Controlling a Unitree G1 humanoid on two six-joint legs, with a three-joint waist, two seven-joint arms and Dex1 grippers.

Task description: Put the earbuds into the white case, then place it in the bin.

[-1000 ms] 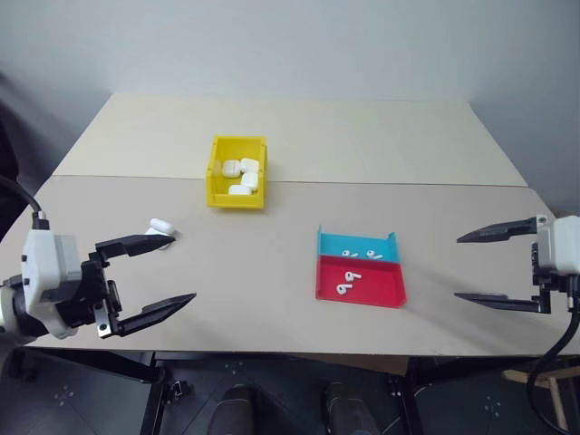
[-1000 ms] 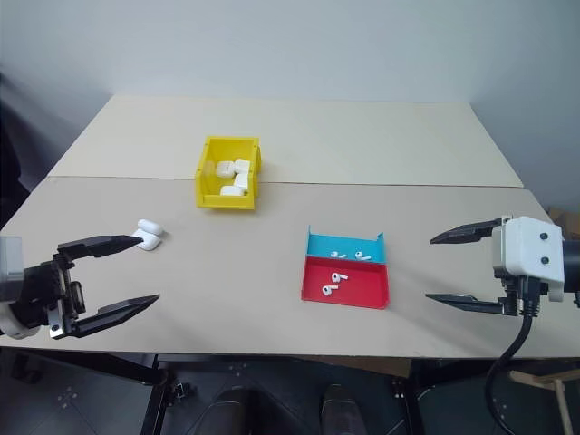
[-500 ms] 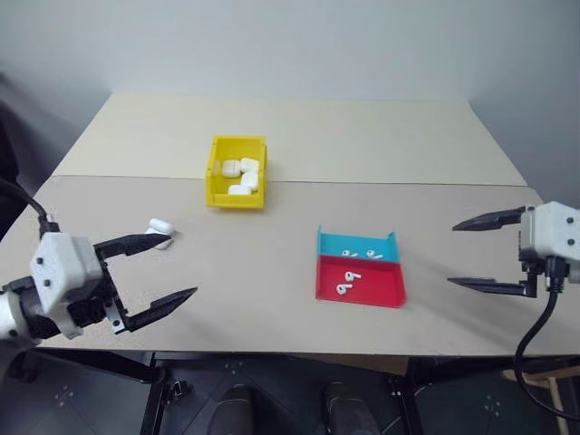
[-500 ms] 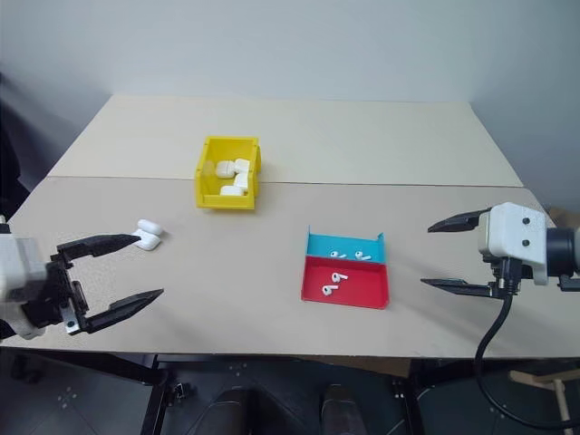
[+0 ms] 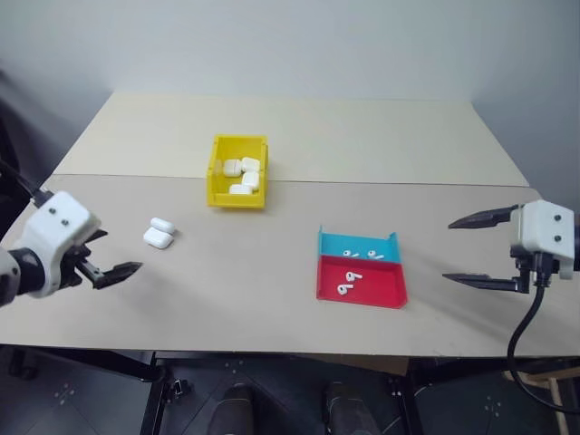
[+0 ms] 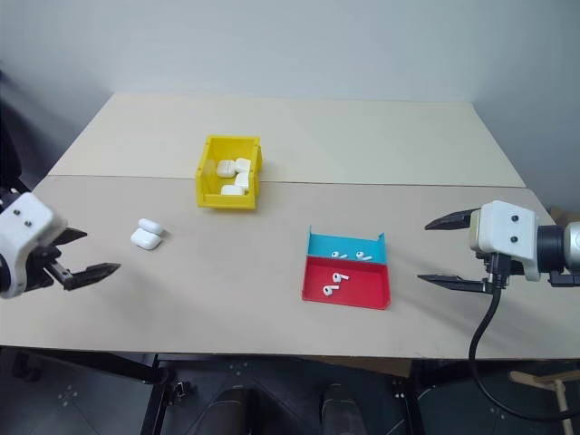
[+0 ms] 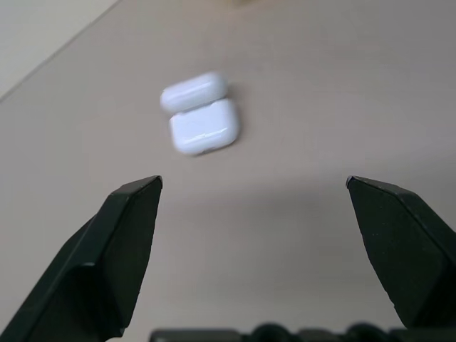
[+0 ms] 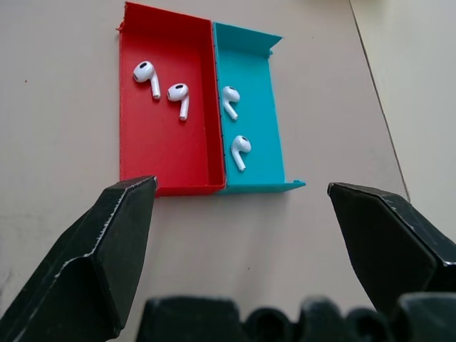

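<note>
L gripper (image 5: 113, 270) hangs over the desk's (image 5: 362, 136) front-left edge, jaws spread wide, nothing in them. R gripper (image 5: 478, 252) hangs over the front-right edge, jaws likewise spread and empty.

Key relation: the case (image 7: 203, 114) lies just ahead of the L gripper, a bit toward desk centre, near the left edge. Left wrist view puts it between the two finger lines but still apart from both tips, no contact. Lid looks flipped open, so it reads as two white lobes side by side; long axis runs roughly crosswise to the fingers, tho blur makes that approx. L arm is clearly the nearer one for the case.

Earbuds (image 8: 163, 83): two in the red tray (image 8: 135, 160), two more in the blue tray (image 8: 260, 107) behind it, right of centre near the front edge. They lie ahead of the R gripper, toward desk centre, near but apart. R arm is nearer for these.

Bin (image 5: 237, 170) sits further back, left of centre, already holding several white cases. Closer to the L arm.
</note>
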